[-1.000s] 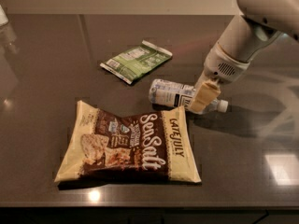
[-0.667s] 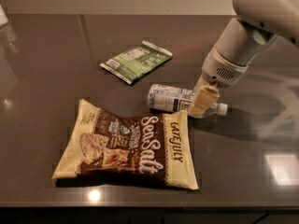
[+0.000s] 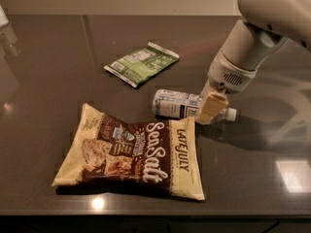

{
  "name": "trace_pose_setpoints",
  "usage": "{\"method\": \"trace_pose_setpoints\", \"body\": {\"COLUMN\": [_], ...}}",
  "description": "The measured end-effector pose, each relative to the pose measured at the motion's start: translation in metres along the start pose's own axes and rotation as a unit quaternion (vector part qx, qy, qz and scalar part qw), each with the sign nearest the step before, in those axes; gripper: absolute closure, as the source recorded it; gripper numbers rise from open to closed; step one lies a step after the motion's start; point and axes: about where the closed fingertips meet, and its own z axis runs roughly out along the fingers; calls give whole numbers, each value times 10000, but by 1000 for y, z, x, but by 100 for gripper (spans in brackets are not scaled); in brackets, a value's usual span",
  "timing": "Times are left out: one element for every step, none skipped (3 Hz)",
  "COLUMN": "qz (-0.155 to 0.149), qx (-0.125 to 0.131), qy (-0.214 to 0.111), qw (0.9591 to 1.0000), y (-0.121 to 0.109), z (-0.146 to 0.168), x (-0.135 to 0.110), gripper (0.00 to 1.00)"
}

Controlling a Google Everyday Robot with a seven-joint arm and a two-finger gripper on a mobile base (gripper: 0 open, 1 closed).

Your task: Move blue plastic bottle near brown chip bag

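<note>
The blue plastic bottle (image 3: 177,104) lies on its side on the dark table, its white cap (image 3: 231,114) pointing right. It is just above the top right corner of the brown chip bag (image 3: 131,154), which lies flat at the front with "Sea Salt" lettering. My gripper (image 3: 212,107) comes down from the white arm at the upper right and is opening around the bottle's neck end. One cream finger (image 3: 212,108) shows in front of the bottle; the other is hidden behind it.
A green packet (image 3: 141,63) lies flat behind the bottle, toward the table's middle. The dark table (image 3: 58,81) ends at a front edge just below the chip bag. The arm's shadow falls to the right of the bottle.
My gripper and the bottle have shifted slightly toward the front, closer to the chip bag's top right corner. The bag has also shifted slightly toward the front; the green packet has stayed put.
</note>
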Motion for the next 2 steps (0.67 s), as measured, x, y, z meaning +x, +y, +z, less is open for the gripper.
{"method": "trace_pose_setpoints", "body": {"qz": [-20,-21], "qx": [40,41], "qy": [25,25], "qw": [10000,10000], "y": [-1,-1], "z": [-1,-1], "x": [2,2], "gripper": [0,0]}}
